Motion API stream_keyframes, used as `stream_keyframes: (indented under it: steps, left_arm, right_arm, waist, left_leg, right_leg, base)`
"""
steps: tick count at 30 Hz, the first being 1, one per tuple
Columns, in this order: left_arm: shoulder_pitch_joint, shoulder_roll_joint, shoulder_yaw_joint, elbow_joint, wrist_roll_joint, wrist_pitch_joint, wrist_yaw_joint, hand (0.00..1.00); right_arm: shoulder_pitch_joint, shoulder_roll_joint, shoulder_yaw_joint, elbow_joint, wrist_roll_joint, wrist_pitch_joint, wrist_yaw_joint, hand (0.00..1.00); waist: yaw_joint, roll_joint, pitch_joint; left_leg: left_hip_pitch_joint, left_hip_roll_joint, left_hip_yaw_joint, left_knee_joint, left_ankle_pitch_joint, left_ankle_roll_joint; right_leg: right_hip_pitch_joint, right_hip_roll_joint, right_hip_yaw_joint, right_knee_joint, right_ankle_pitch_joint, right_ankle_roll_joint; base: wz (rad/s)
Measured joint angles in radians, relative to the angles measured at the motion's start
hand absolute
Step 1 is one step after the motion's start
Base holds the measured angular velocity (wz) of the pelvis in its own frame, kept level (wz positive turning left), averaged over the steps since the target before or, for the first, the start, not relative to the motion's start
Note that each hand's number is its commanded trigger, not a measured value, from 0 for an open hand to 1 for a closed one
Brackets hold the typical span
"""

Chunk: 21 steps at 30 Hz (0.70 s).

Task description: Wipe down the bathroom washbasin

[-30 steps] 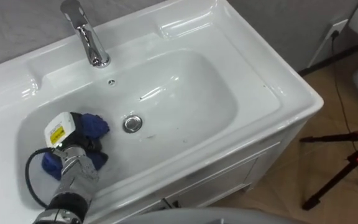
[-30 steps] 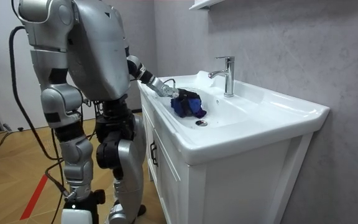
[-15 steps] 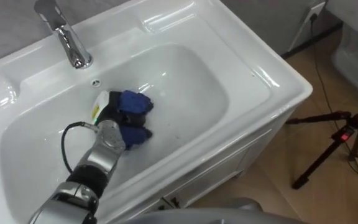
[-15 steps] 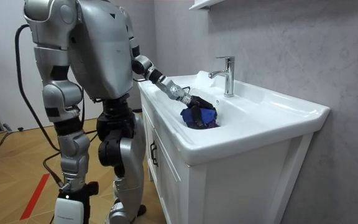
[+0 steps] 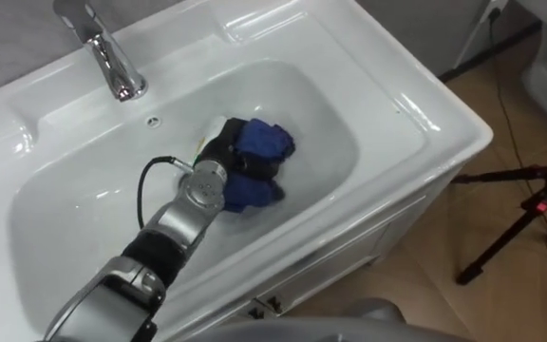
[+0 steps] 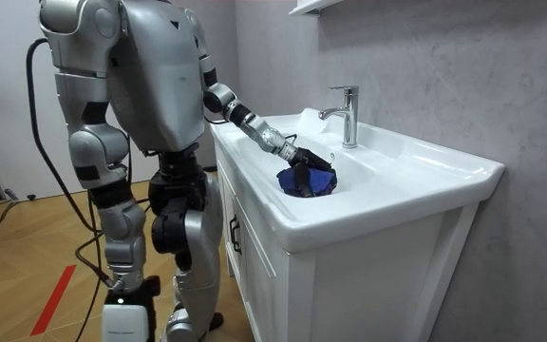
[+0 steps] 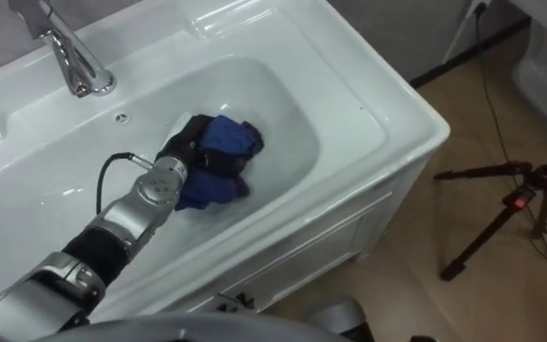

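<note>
A white basin (image 5: 84, 209) is set in a white vanity, with a chrome faucet (image 5: 112, 57) at its back rim. My left hand (image 5: 218, 157) reaches into the bowl from the lower left, fingers curled into a crumpled blue cloth (image 5: 259, 142) and pressing it against the bottom right of centre. The drain is hidden under the wrist and cloth. In the room view I stand at the vanity's front, left hand (image 6: 297, 160) on the cloth (image 6: 313, 182). My right hand (image 6: 133, 277) hangs at my side.
The overflow hole (image 5: 154, 121) sits below the faucet. On the wooden floor to the right stands a black tripod (image 5: 539, 204) with a red light, cables near it. A grey wall backs the vanity, and a shelf (image 6: 311, 8) hangs above.
My left hand has swept the blue cloth from the bowl's left end across the drain to right of centre. The eye views have shifted a little.
</note>
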Motion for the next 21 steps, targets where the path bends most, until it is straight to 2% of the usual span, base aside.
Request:
stream_keyframes:
  steps: [6,10,15,21]
  left_arm:
    - [0.0,0.0,-0.029,-0.089,0.002,0.02,-0.074,1.0]
    - [0.0,0.0,-0.05,-0.161,0.004,0.039,-0.114,1.0]
    - [0.0,-0.001,-0.066,-0.245,0.01,0.041,-0.168,1.0]
    - [0.001,-0.007,-0.07,-0.26,0.074,0.041,-0.182,1.0]
  right_arm:
    - [-0.02,0.0,0.061,0.003,0.009,-0.006,0.0,0.0]
    - [-0.04,0.0,0.06,0.019,0.02,-0.034,-0.01,0.0]
    - [-0.044,0.0,0.06,0.036,0.058,-0.046,-0.029,0.0]
    - [-0.028,0.002,0.06,0.048,0.087,-0.057,-0.036,0.0]
  waist:
    - [0.002,0.001,-0.0006]
    - [0.005,0.003,-0.0006]
    - [0.005,0.009,0.0013]
    - [0.004,0.012,0.0039]
  left_leg:
    - [-0.011,-0.004,-0.01,0.0,0.0,0.0]
    - [-0.017,-0.005,-0.012,0.0,0.0,0.001]
    - [-0.02,-0.006,-0.013,0.001,0.0,0.001]
    - [-0.013,-0.007,-0.012,0.001,0.0,0.001]
  right_leg:
    - [0.006,-0.003,-0.004,-0.007,0.002,0.003]
    - [0.006,-0.004,-0.006,-0.007,0.002,0.003]
    - [0.006,-0.004,-0.006,-0.007,0.002,0.003]
    - [0.016,-0.004,-0.001,-0.008,0.002,0.003]
  base:
    - [0.1]
    - [0.07]
    - [0.03]
    - [0.0]
